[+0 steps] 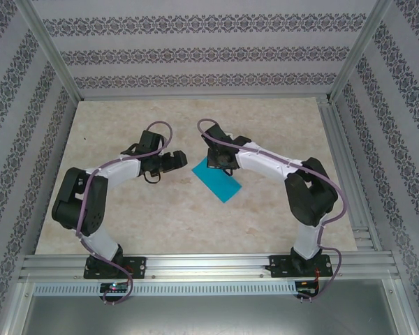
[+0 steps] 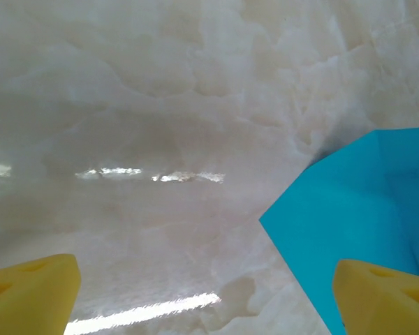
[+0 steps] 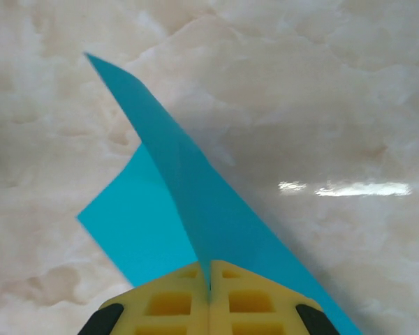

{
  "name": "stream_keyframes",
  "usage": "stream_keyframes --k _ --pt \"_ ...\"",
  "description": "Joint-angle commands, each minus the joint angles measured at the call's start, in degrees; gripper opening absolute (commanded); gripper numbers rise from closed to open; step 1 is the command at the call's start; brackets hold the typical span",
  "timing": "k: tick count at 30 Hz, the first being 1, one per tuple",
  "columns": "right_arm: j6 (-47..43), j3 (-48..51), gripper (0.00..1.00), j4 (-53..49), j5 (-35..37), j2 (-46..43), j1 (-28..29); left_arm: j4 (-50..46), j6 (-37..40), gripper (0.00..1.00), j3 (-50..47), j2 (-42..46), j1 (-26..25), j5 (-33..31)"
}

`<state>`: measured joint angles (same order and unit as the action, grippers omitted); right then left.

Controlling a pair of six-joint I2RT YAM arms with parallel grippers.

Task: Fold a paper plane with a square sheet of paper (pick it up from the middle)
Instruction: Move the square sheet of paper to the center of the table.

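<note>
Right hand [image 3: 209,279] pinching paper [image 1: 220,183]; long axis diagonal, far-left to near-right.

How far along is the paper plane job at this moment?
Done: the right hand is shut on the blue sheet, pinching part of it up into a ridge above the table. In hand: that lift, with the left hand open beside the sheet's edge. Left: the folding itself, as no pointed nose or wings show yet.
</note>
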<state>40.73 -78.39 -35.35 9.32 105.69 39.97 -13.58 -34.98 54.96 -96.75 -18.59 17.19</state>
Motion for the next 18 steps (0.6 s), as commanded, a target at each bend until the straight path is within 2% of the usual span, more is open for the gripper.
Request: stream_keyframes --k 1,5,18 --pt "5.1 1.7 0.05 6.0 -6.5 -3.2 -0.5 3.2 0.6 0.91 1.9 -1.2 -1.2 1.7" --pt "7.6 2.8 0.05 8.5 -9.2 -5.1 -0.7 4.3 0.3 0.87 1.8 -1.5 -1.9 2.1" --pt "8.7 7.0 0.06 10.9 -6.3 -10.8 -2.5 6.4 -0.1 0.81 0.6 -0.9 -2.4 1.9"
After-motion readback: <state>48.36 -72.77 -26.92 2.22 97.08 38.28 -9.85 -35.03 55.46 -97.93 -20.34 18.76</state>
